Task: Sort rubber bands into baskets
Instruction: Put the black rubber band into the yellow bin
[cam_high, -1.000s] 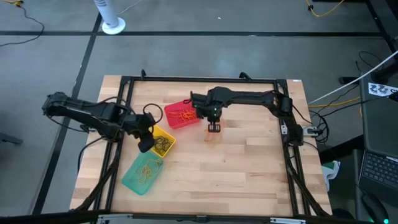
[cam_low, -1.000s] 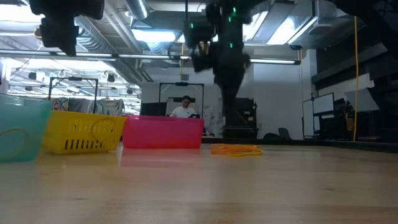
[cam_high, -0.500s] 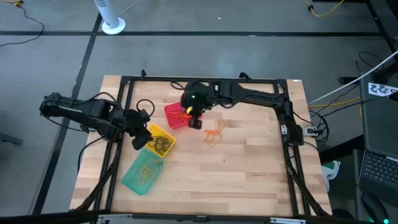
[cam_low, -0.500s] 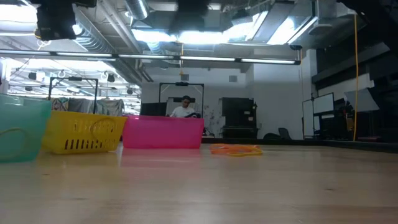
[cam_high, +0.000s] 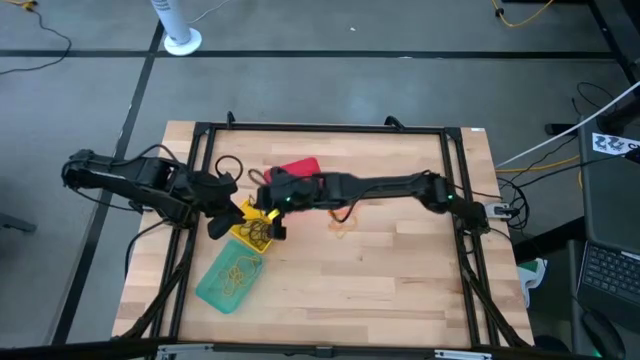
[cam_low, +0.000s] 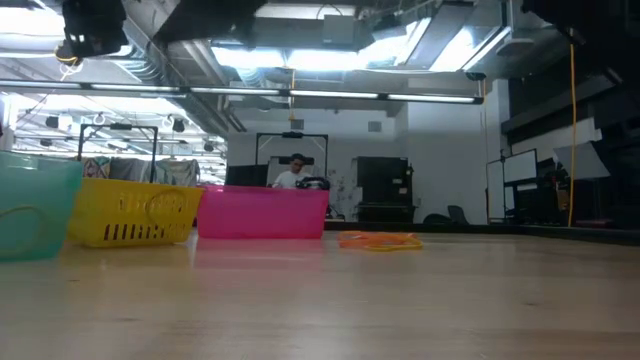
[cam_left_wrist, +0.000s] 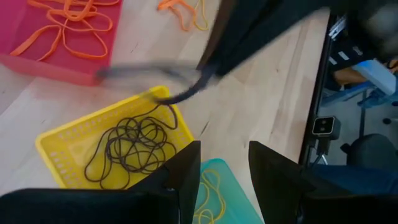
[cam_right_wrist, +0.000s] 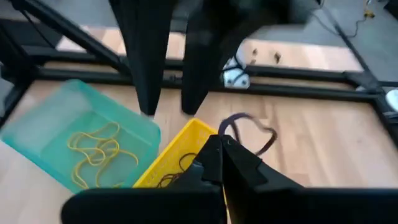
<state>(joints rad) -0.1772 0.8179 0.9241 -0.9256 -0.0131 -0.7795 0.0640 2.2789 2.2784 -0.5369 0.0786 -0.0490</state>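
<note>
At the left of the overhead frame, the left gripper (cam_high: 218, 228) hangs just beside the yellow basket (cam_high: 256, 225), its two dark fingers (cam_left_wrist: 186, 174) spread apart with nothing between them. Lower left, the teal basket (cam_high: 230, 279) lies on the wooden table (cam_high: 400, 270) holding yellowish rubber bands (cam_high: 236, 273); the yellow basket sits just above and to the right of it, a tangle of dark rubber bands (cam_left_wrist: 134, 143) inside. Toward the centre, the right arm reaches in from the right side of the frame, and the right gripper (cam_high: 276, 226) hovers over the yellow basket's near edge, its fingers pressed together on a dark rubber band (cam_right_wrist: 249, 134) that loops out past the tips above the basket rim. The red basket (cam_high: 296, 170) shows partly behind that arm at centre; the left wrist camera finds orange rubber bands (cam_left_wrist: 68, 25) lying in it. Right of centre, a few loose orange bands (cam_high: 343, 220) rest on the bare wood, near the red basket. From table height, the three baskets stand in a row at the left, the loose orange bands (cam_low: 380, 240) to their right.
</note>
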